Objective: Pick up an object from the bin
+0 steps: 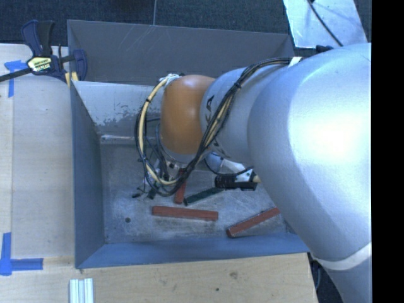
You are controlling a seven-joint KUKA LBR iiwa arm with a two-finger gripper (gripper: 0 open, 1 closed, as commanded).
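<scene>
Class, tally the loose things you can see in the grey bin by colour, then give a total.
Reddish-brown sticks: 3 (one partly hidden)
Dark green stick: 1
Black thing with yellow tip: 1
White thing, partly hidden: 1
Total: 6 in view

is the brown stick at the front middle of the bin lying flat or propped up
Lying flat: the brown stick rests full length on the bin floor.
</scene>
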